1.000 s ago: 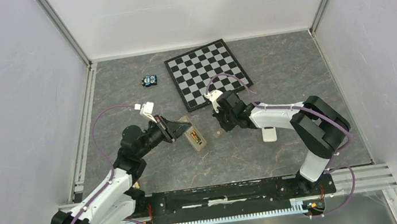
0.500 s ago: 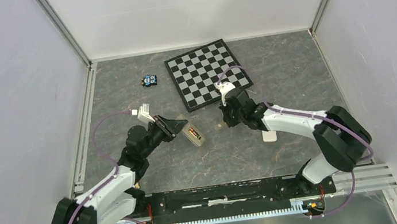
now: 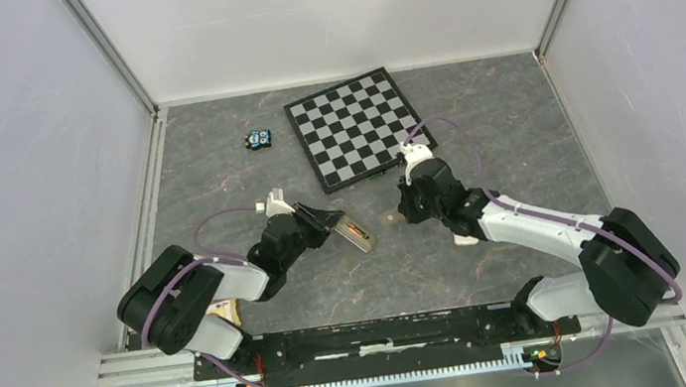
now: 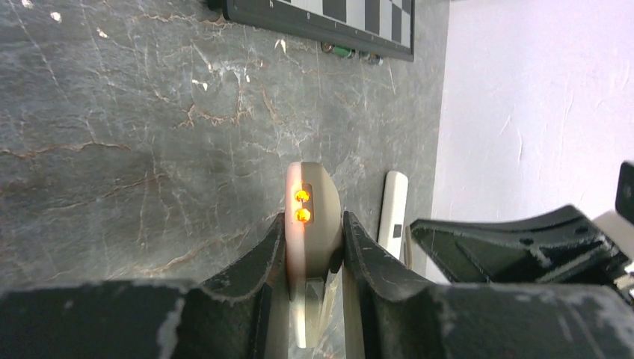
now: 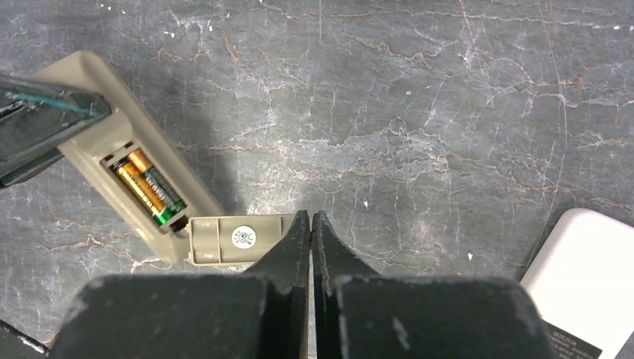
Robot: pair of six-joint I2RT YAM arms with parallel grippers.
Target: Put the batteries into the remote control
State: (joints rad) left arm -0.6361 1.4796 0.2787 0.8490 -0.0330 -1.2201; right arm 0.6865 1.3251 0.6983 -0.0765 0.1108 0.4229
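Observation:
The remote control (image 3: 352, 233) is held back up above the table, its tan back (image 5: 90, 105) showing an open compartment. The two batteries (image 5: 146, 185) sit side by side inside it. My left gripper (image 3: 326, 222) is shut on the remote's front and back faces. In the left wrist view the remote (image 4: 318, 224) stands edge-on between the fingers of my left gripper (image 4: 314, 224), and two orange spots (image 4: 301, 206) shine at its far end. The tan battery cover (image 5: 235, 239) is held near the remote's end, also seen from above (image 3: 388, 217). My right gripper (image 5: 310, 218) is shut on the cover's end, right of it in the top view (image 3: 405, 211).
A white slab (image 3: 467, 232) lies partly under my right arm and shows in the right wrist view (image 5: 583, 269). A chessboard (image 3: 358, 126) lies at the back, with two small green cylinders (image 4: 351, 54) at its near edge. A small blue object (image 3: 259, 138) sits at the back left.
My left arm has folded low toward its base and carried the remote slightly right. My right gripper has shifted right and back, away from the remote. The cover is now farther back and right.

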